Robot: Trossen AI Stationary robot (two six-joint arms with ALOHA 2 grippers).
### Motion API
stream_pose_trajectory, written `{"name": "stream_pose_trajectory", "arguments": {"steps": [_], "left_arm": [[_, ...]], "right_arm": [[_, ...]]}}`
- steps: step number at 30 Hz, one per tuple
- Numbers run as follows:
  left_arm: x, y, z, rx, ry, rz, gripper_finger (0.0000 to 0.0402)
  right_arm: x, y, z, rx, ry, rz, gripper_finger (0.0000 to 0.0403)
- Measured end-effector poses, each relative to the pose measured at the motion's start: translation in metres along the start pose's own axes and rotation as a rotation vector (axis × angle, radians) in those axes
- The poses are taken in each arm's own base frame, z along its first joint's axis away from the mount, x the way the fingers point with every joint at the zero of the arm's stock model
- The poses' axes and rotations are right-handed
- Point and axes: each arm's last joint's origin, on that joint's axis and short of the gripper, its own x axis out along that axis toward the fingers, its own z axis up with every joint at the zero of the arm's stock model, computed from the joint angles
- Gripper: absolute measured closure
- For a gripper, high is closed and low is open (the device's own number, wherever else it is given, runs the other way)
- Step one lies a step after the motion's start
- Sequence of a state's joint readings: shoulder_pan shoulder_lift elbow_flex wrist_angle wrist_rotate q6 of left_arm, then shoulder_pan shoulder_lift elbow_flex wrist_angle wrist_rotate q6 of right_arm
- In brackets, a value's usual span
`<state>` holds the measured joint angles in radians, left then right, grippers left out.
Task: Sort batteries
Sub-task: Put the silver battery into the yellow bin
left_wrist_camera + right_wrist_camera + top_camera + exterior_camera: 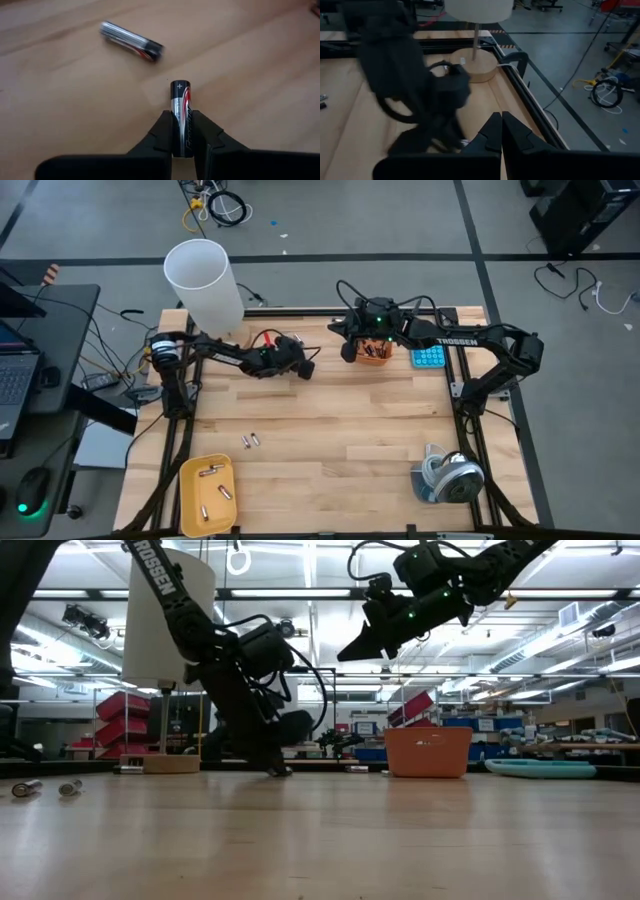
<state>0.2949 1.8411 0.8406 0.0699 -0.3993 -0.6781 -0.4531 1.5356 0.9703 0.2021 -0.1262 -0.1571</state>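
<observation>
One battery is sitting pinched between your left tool's fingers, while another battery is lying nearby on the counter.

The light wooden table carries a yellow tray at its near left corner, an orange bin and a blue calculator toward the far right, and a lamp at the far left. Two loose batteries lie on the bare planks left of centre, and a tape roll sits near the right front.
</observation>
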Motion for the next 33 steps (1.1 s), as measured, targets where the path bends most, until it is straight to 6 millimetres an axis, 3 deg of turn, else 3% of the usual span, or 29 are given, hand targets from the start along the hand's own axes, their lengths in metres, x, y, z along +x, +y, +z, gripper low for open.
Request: {"name": "stream_pose_trajectory", "arguments": {"steps": [8, 15, 25, 33], "left_arm": [[-0.042, -0.007, 0.017, 0.13, -0.049, -0.083, 0.037], [-0.084, -0.008, 0.035, 0.25, -0.152, -0.138, 0.037], [-0.157, -0.003, 0.054, 0.373, -0.348, -0.341, 0.037], [-0.192, -0.001, 0.033, 0.487, -0.453, -0.593, 0.037]], "right_arm": [[-0.003, -0.017, -0.003, 0.04, 0.02, -0.09, 0.0403], [-0.018, -0.025, 0.009, 0.114, -0.043, -0.112, 0.0403], [-0.027, 0.013, 0.029, 0.097, -0.139, 0.09, 0.0403], [-0.03, 0.059, 0.046, -0.007, -0.275, 0.289, 0.0403]]}}
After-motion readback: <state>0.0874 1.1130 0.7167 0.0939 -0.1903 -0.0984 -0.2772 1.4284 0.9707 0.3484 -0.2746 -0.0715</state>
